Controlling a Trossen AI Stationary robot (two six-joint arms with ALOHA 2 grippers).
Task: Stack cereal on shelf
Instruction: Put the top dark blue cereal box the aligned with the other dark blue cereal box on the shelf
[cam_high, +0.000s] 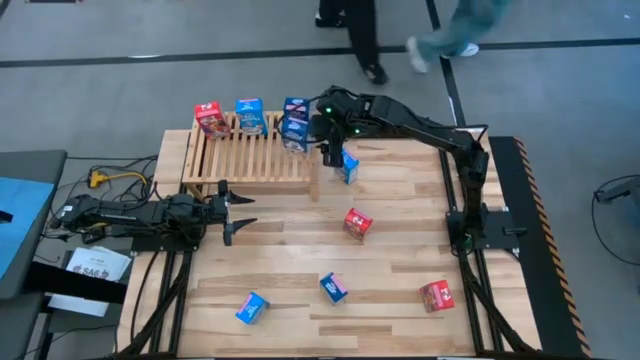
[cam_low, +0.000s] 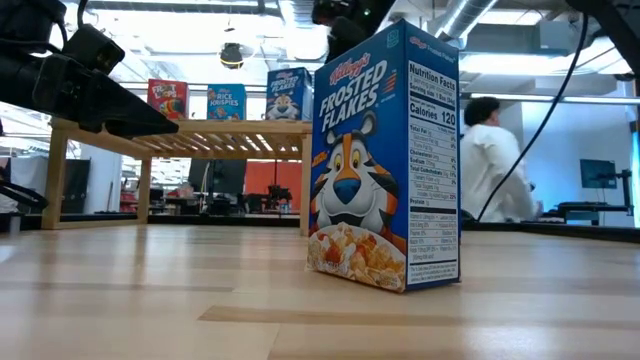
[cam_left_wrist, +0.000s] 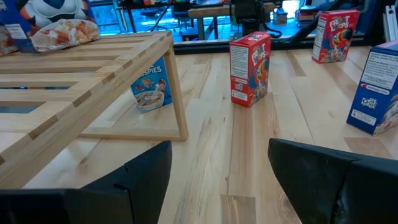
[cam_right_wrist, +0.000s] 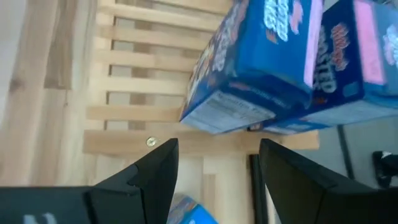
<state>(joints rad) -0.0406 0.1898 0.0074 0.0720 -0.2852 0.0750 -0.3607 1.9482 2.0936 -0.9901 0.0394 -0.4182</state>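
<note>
The slatted wood shelf stands at the table's far left. On its far edge stand a red cereal box and a blue one, and two blue boxes stand at its right end. My right gripper is open and empty, pointing down just off the shelf's right end, above a blue box on the table. In the right wrist view the two blue boxes show ahead of the open fingers. My left gripper is open and empty near the shelf's near edge.
Loose boxes on the table: a red one in the middle, a blue one and another blue one near the front, and a red one at the front right. People walk beyond the far edge.
</note>
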